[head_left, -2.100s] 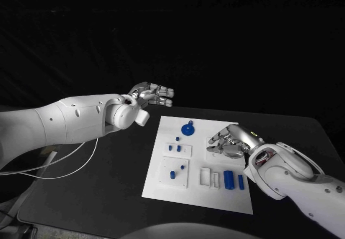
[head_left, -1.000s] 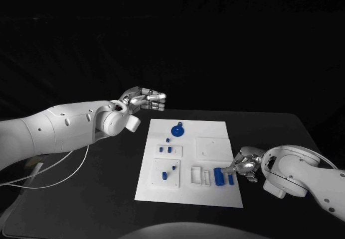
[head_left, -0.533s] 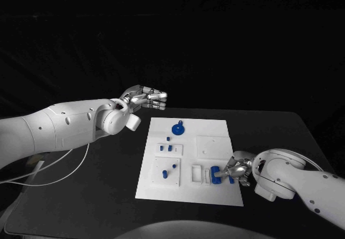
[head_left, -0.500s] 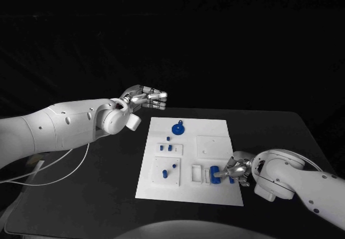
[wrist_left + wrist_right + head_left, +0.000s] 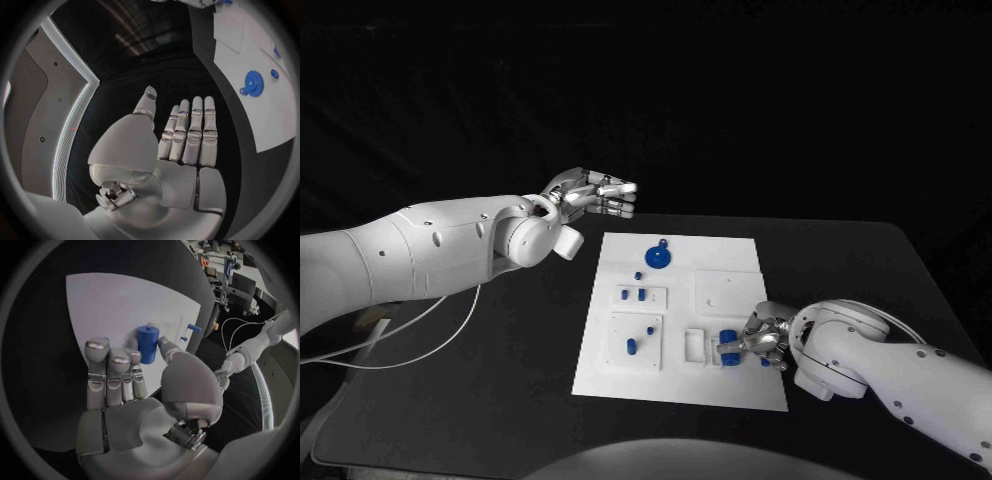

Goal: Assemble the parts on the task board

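Blue plastic cylinder (image 5: 147, 343), likely light, stiff and slippery, is pinched at its sides by the right hand (image 5: 759, 336) over the task board (image 5: 730, 258); left hand (image 5: 596, 194) hangs released.

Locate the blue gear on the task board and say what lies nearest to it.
In the head view the blue gear lies at the far end of the task board, left of its middle, beyond the small block holding two blue pegs.
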{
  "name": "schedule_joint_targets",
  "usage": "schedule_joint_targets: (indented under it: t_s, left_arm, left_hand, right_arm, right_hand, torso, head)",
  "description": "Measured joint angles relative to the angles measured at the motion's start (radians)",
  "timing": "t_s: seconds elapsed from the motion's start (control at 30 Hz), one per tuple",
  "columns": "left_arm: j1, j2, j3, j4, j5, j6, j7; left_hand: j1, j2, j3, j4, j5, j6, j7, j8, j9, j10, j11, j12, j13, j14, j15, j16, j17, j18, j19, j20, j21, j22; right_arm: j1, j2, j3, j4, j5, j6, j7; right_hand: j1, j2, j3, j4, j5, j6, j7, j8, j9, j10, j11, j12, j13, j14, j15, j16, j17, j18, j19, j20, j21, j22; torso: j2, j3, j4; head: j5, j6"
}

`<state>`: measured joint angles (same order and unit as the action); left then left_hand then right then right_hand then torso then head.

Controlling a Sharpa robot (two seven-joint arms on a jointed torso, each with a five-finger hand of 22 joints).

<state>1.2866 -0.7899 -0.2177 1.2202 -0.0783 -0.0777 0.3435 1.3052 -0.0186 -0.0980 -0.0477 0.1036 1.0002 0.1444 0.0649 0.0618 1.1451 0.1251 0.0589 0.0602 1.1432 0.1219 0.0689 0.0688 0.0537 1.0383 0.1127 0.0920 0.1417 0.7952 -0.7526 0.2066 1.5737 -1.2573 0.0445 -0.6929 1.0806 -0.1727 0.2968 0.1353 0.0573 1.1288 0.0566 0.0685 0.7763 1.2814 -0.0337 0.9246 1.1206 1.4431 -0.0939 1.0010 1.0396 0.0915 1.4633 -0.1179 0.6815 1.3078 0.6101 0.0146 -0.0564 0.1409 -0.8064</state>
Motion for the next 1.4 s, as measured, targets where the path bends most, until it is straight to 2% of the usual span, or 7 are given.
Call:
schedule_joint_targets:
  t_s: [0.27, 0.77, 0.9, 0.93, 1.0, 1.07, 1.4]
  left_arm:
    - [0.0, 0.001, 0.0, 0.0, 0.0, 0.004, -0.003]
    - [0.0, 0.0, 0.0, 0.001, 0.0, 0.011, -0.014]
    - [0.0, -0.001, 0.0, 0.001, 0.0, 0.013, -0.017]
    - [0.0, -0.001, 0.0, 0.001, 0.0, 0.013, -0.018]
    - [0.0, -0.001, 0.0, 0.002, 0.0, 0.014, -0.019]
    - [0.0, -0.002, 0.0, 0.002, 0.0, 0.015, -0.021]
    - [0.0, -0.001, 0.0, 0.002, 0.0, 0.02, -0.028]
  left_hand:
    - [0.0, -0.011, -0.001, 0.006, 0.0, -0.005, 0.005, 0.0, 0.0, -0.004, 0.004, 0.0, 0.0, 0.0, 0.0, 0.0, 0.0, 0.0, 0.004, -0.004, 0.0, -0.005]
    - [0.0, -0.01, 0.005, 0.012, 0.0, -0.005, 0.005, 0.0, 0.0, -0.004, 0.004, 0.0, 0.0, 0.0, 0.0, 0.0, 0.0, 0.0, 0.007, 0.0, 0.004, -0.011]
    - [0.0, -0.01, 0.005, 0.012, 0.0, -0.005, 0.005, 0.0, 0.0, -0.004, 0.004, 0.0, 0.0, 0.0, 0.0, 0.0, 0.0, 0.0, 0.007, 0.0, 0.004, -0.013]
    - [0.0, -0.01, 0.005, 0.012, 0.0, -0.005, 0.005, 0.0, 0.0, -0.004, 0.004, 0.0, 0.0, 0.0, 0.0, 0.0, 0.0, 0.0, 0.007, 0.0, 0.004, -0.012]
    - [0.0, -0.01, 0.005, 0.012, 0.0, -0.005, 0.005, 0.0, 0.0, -0.004, 0.003, 0.0, 0.0, 0.0, 0.0, 0.0, 0.0, 0.0, 0.007, 0.0, 0.004, -0.012]
    - [0.0, -0.01, 0.005, 0.012, 0.0, -0.005, 0.005, 0.0, 0.0, -0.004, 0.004, 0.0, 0.0, 0.0, 0.0, 0.0, 0.0, 0.0, 0.007, 0.0, 0.004, -0.012]
    - [0.0, -0.01, 0.005, 0.012, 0.0, -0.005, 0.005, 0.0, 0.0, -0.004, 0.003, 0.0, 0.0, 0.0, 0.0, 0.0, 0.0, 0.0, 0.007, 0.0, 0.012, -0.017]
  right_arm:
    - [0.0, 0.01, -0.005, -0.006, -0.012, -0.014, -0.005]
    - [-0.004, -0.008, -0.013, 0.017, -0.016, -0.064, 0.0]
    - [-0.004, -0.027, -0.014, 0.04, -0.01, -0.1, 0.002]
    - [-0.003, -0.032, -0.013, 0.046, -0.008, -0.108, 0.002]
    - [0.003, -0.043, -0.009, 0.06, -0.004, -0.127, 0.003]
    - [0.007, -0.052, -0.005, 0.069, 0.0, -0.141, 0.003]
    - [0.022, -0.063, 0.005, 0.105, 0.026, -0.171, -0.002]
  right_hand:
    - [0.004, -0.009, 0.033, -0.044, 0.006, 0.0, 0.0, 0.0, 0.084, 0.0, 0.004, 0.0, 0.002, 0.003, 0.004, 0.0, 0.006, -0.007, 0.0, 0.0, 0.004, 0.0]
    - [-0.018, 0.019, -0.006, -0.13, 0.288, 0.014, 0.007, -0.014, 0.084, -0.02, 0.001, -0.03, -0.012, 0.007, 0.0, -0.011, 0.008, -0.015, 0.0, 0.0, 0.01, 0.0]
    - [-0.018, 0.019, 0.003, -0.121, 0.354, 0.026, 0.013, -0.006, -0.192, -0.022, 0.0, -0.039, -0.021, 0.008, 0.0, -0.012, 0.007, -0.015, 0.0, 0.0, 0.015, 0.0]
    - [-0.018, 0.019, 0.062, -0.179, 0.354, 0.035, 0.01, -0.005, -0.379, -0.022, 0.0, -0.039, -0.022, 0.008, 0.0, -0.012, 0.009, -0.015, 0.0, 0.0, 0.019, 0.0]
    - [-0.018, 0.019, 0.169, -0.299, 0.354, 0.04, 0.011, -0.02, -0.504, -0.032, -0.004, -0.039, -0.022, 0.008, 0.0, -0.012, 0.01, -0.014, 0.0, 0.0, 0.022, 0.0]
    - [-0.01, 0.011, 0.268, -0.402, 0.354, 0.04, 0.011, -0.02, -0.516, -0.03, -0.002, -0.039, -0.023, 0.008, -0.001, -0.012, 0.011, -0.014, 0.0, 0.0, 0.023, 0.0]
    - [-0.011, 0.012, 0.25, -0.414, 0.354, 0.043, 0.012, -0.02, -0.516, -0.028, 0.0, -0.039, -0.024, 0.008, -0.001, -0.012, 0.016, -0.014, 0.0, 0.0, 0.027, 0.0]
  torso:
    - [0.0, -0.0012, -0.0001]
    - [-0.001, -0.0006, -0.0004]
    - [-0.001, -0.0009, -0.0012]
    - [-0.001, -0.0012, -0.0013]
    - [-0.001, -0.0012, -0.0017]
    - [-0.001, -0.0012, -0.0018]
    - [-0.001, -0.0024, -0.0012]
  head:
    - [0.001, -0.003]
    - [0.004, -0.004]
    - [0.005, -0.003]
    - [0.005, -0.003]
    - [0.005, -0.002]
    - [0.005, -0.002]
    - [0.007, 0.002]
